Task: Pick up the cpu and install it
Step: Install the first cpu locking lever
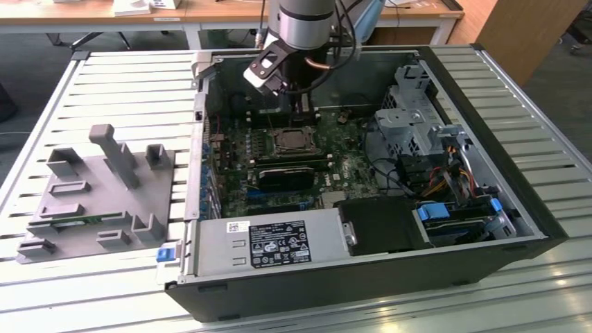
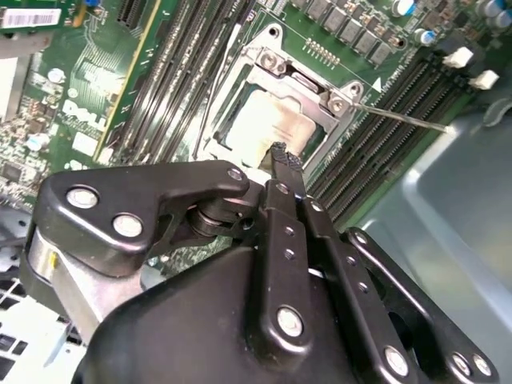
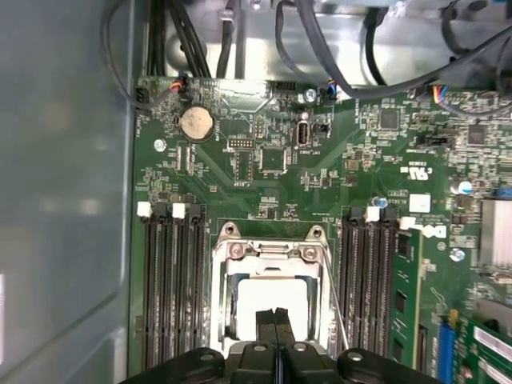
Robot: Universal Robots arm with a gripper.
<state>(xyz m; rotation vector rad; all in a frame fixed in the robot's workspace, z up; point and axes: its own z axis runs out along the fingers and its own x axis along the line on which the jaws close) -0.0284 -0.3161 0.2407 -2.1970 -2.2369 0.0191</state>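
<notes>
Closest to my wrist cameras, the black two-fingered gripper (image 3: 276,314) is pinched fully together and empty, its tips just over the cpu (image 3: 272,294), a flat square chip with a pale silver metal top. I can't tell whether they touch it. The chip lies in the steel-framed socket (image 3: 264,250) on the green motherboard (image 3: 320,176). An off-centre push could tilt it and bend pins, or the tips could snag the thin wire lever (image 2: 400,117) beyond.

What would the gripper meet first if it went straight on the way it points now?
The cpu, most likely. The gripper, fingertips shut together, points down at its shiny top, which sits in the motherboard socket. Whether they already touch is unclear.
</notes>
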